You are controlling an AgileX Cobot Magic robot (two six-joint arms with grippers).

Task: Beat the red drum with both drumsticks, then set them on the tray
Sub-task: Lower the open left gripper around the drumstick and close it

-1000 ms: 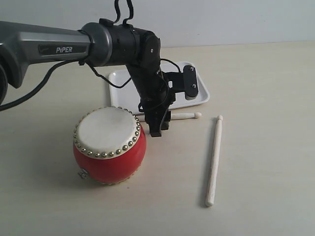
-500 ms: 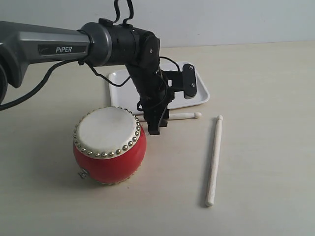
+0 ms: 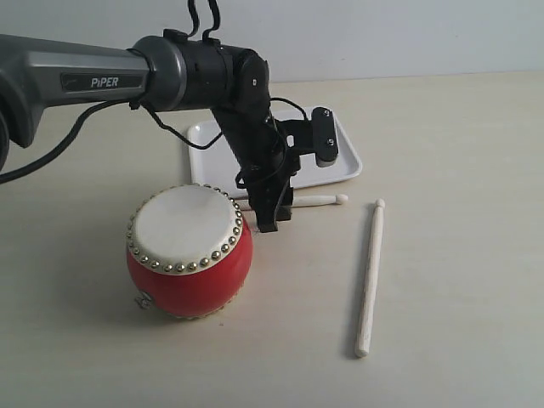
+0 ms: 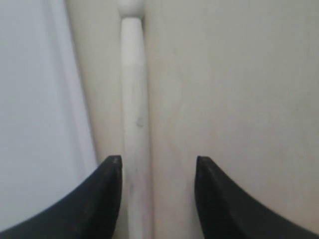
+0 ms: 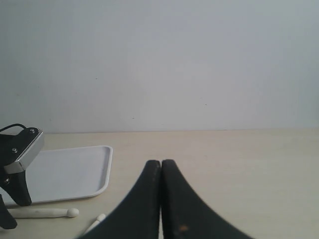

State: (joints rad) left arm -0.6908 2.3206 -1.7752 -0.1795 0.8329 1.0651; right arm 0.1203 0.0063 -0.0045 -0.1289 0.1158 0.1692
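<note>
Black left gripper (image 3: 270, 223), jaws apart, set low over a slim pale wooden drumstick (image 3: 319, 201) beside the glossy red barrel drum (image 3: 189, 255).

The drum, with its cream skin top ringed by gold studs, stands upright on the pale tabletop (image 3: 459, 212). The left gripper hangs just to its right, between the drum and the flat white plastic tray (image 3: 344, 166). The drumstick lies flat on the table just beside the tray's near edge and runs between the two open fingers, close along one finger (image 4: 99, 199); whether it touches that finger I cannot tell from the wrist view. A second slim wooden drumstick (image 3: 370, 276) lies alone on the table, well right of the drum, its bead end the nearer to the tray. The right gripper (image 5: 160, 164) has its jaws pressed together with nothing between them.
</note>
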